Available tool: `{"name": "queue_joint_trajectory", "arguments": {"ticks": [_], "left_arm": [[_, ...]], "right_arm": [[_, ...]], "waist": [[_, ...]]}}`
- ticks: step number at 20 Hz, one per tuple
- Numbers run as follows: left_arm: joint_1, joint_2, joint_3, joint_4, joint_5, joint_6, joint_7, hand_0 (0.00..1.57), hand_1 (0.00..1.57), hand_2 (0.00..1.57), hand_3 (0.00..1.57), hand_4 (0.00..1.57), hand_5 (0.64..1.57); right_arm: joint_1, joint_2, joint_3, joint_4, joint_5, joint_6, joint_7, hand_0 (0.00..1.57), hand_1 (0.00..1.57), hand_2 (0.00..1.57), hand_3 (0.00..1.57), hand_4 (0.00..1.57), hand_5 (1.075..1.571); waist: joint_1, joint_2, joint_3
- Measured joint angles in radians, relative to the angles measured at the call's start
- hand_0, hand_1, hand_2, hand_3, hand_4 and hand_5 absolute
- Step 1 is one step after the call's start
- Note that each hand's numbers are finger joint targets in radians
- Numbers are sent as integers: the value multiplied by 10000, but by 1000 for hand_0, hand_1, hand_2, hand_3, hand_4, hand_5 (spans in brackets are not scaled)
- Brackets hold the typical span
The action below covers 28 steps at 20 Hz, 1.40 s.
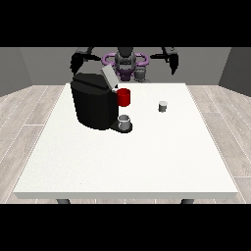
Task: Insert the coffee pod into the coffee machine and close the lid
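A single front view looks from across the table [127, 162], raised and angled down, facing the robot [126, 61], seemingly far enough back to hold the whole tabletop.

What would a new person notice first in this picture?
The big black coffee machine on the left part of the white table, its lid tilted open, with a red part at its front and a grey cup below. Then the small grey coffee pod, alone to its right.

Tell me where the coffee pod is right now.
In the front view the coffee pod stands on the white table, right of centre, apart from the coffee machine and red cup at its left.
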Motion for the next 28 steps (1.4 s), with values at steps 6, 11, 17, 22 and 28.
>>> {"name": "queue_joint_trajectory", "arguments": {"ticks": [6,11,17,22,28], "left_arm": [[-1017,920,439,556,-543,-143,317,0,0,0,0,0,1571],[-2212,1582,1066,1752,-368,-515,930,0,0,0,0,0,1571],[-3194,1977,1184,3241,-821,-612,1059,0,0,0,0,0,1571],[-4048,2145,1353,4634,-1158,-463,976,0,0,0,0,0,1571],[-4695,2241,1139,5784,-1829,-285,805,0,0,0,0,0,1571]], "right_arm": [[-276,229,-8,147,27,-155,-499,0,0,0,0,174,1571],[-645,367,184,-4,4,-129,-501,0,0,0,0,192,1571],[-1119,412,314,59,31,-144,-339,0,0,0,0,259,1571],[-1453,451,529,192,143,-312,-311,0,0,0,0,358,1571],[-1897,453,510,647,321,-630,-84,0,0,0,0,389,1571]], "waist": [[-342,434,20],[-817,918,23],[-1061,1397,22],[-1248,1853,21],[-1188,2124,21]]}}
